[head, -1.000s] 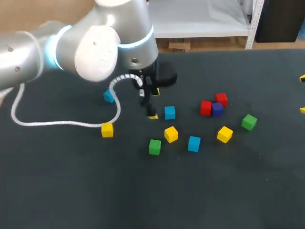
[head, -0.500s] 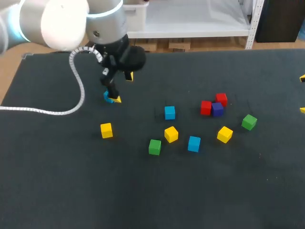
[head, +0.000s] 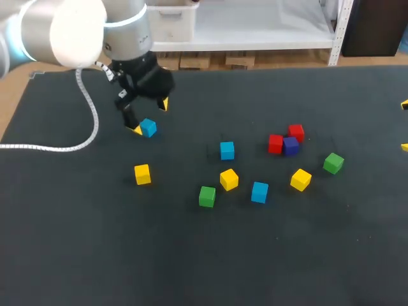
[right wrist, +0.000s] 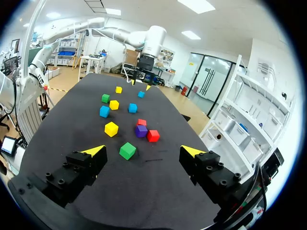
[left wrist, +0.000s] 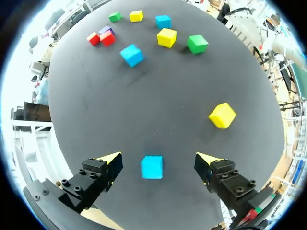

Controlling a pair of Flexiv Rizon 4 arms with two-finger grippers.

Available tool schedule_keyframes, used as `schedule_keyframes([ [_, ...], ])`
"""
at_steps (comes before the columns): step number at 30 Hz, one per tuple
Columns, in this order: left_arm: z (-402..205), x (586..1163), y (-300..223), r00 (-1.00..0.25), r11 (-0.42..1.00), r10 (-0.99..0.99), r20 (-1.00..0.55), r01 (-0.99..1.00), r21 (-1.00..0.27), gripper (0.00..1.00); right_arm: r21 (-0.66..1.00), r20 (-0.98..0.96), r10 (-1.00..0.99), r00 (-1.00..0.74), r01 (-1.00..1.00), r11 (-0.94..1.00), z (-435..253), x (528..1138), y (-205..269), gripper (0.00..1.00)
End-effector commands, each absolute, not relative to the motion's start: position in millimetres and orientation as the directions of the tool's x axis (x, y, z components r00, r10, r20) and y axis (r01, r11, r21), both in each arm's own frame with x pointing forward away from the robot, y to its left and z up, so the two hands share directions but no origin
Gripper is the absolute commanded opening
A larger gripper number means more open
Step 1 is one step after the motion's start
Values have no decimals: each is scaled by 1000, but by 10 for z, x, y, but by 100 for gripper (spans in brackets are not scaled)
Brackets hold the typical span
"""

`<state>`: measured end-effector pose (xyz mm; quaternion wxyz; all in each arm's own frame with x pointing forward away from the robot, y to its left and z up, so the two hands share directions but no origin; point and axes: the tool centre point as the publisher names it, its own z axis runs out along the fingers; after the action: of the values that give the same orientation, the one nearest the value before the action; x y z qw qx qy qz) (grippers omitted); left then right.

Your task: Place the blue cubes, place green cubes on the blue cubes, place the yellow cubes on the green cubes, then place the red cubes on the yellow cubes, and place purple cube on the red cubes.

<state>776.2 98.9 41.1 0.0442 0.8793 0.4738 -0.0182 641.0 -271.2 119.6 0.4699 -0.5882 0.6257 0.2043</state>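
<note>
My left gripper hangs open over the leftmost blue cube. In the left wrist view that cube lies on the cloth between the spread fingers without touching them. Two more blue cubes lie mid-table among yellow cubes and green cubes. Two red cubes flank the purple cube. At the table's right edge my right gripper stands open and empty, with a green cube ahead of it.
The dark cloth-covered table holds only the scattered cubes. My left arm's white cable loops over the table's left side. Only the right gripper's yellow tips show in the head view.
My left arm has swung from beside the middle blue cube back and to the left, and its open gripper now straddles the leftmost blue cube. No cube has moved.
</note>
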Motion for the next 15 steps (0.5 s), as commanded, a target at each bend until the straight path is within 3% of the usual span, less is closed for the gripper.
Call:
schedule_keyframes([
  [1, 256, 7861, 1118, 545, -539, 832, -99, 838, 83, 100, -299, -828, -544, 134, -927, 226, 1195, 6403, -2709, 100],
  [15, 13, 7980, 1212, 544, -540, 834, -97, 839, 65, 100, -299, -828, -544, 134, -927, 226, 1195, 6403, -2709, 100],
])
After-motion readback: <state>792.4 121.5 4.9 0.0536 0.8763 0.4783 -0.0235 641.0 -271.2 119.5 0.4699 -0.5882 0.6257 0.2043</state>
